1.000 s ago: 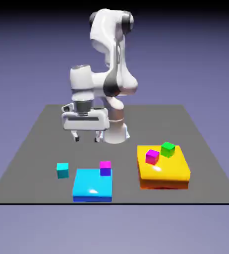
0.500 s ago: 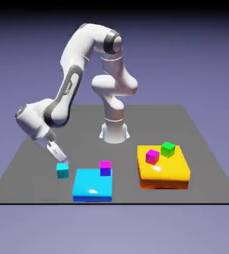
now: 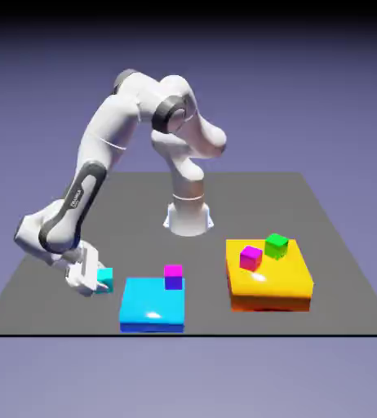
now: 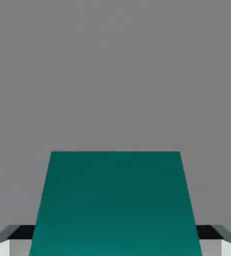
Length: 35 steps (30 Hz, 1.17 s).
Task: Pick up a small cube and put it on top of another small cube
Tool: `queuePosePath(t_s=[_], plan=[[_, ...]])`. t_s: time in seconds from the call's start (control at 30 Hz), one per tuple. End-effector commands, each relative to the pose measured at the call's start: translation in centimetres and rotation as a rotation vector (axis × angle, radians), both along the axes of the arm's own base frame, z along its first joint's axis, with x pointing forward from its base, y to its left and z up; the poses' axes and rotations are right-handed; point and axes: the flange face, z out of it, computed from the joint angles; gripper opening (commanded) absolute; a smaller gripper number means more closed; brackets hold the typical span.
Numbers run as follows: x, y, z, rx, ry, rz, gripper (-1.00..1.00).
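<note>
The small cube (image 3: 106,279), tiny and cyan, sits on the grey table (image 3: 53,245) at the exterior view's left, just left of the big cyan-blue slab (image 3: 147,309). My gripper (image 3: 96,282) is down at table height with its fingers around this cube, shut on it. In the hand view the small cube (image 4: 115,205) fills the lower middle as a dark teal face, and only the grey fingertips (image 4: 7,241) peek out at either side of it. A small magenta cube (image 3: 173,276) stands on the slab's far right corner.
An orange slab (image 3: 277,287) lies at the exterior view's right and carries a magenta cube (image 3: 250,258) and a green cube (image 3: 277,246). The robot's base (image 3: 188,219) stands at the table's far middle.
The arm swung from above the table's middle down to the left. Its gripper lowered onto the small cyan cube and shut on it. The cube has not moved.
</note>
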Motion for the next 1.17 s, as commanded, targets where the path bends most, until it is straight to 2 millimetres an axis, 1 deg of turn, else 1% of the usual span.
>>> queuePosePath(t_s=[0.0, 0.1, 0.2, 0.3, 0.4, 0.5, 0.57, 0.63, 0.73, 0.8, 0.83, 0.87, 1.0, 1.03, 1.07, 1.1, 1.13], plan=[[0.4, -0.3, 1.6, 0.001, -0.001, 0.0, -1.0], [4.1, 6.0, 3.2, 0.022, -0.03, -0.005, -1.0], [6.7, 12.8, 5.1, 0.044, -0.046, -0.004, -1.0], [8.2, 19.7, 7.3, 0.063, -0.052, 0.004, -1.0], [8.4, 26.6, 9.5, 0.074, -0.048, 0.017, -1.0], [7.5, 33.2, 11.7, 0.076, -0.038, 0.033, -1.0], [6.3, 37.3, 13.0, 0.071, -0.029, 0.045, -1.0], [4.6, 41.1, 14.2, 0.061, -0.019, 0.056, -1.0], [1.4, 46.0, 15.7, 0.035, -0.006, 0.071, -1.0], [-1.0, 48.8, 16.4, 0.011, 0.001, 0.078, -1.0], [-2.1, 49.8, 16.7, -0.001, 0.003, 0.08, -1.0], [-2.1, 49.8, 16.7, -0.001, 0.003, 0.08, -1.0], [-2.8, 53.0, 11.9, 0.001, 0.002, 0.081, -1.0], [-3.0, 53.3, 11.2, -0.001, 0.003, 0.081, -1.0], [-3.0, 53.3, 11.2, -0.001, 0.003, 0.081, 1.0], [-3.0, 53.3, 11.2, -0.001, 0.003, 0.081, 1.0], [-2.7, 52.6, 12.5, 0.002, 0.002, 0.081, 1.0]])
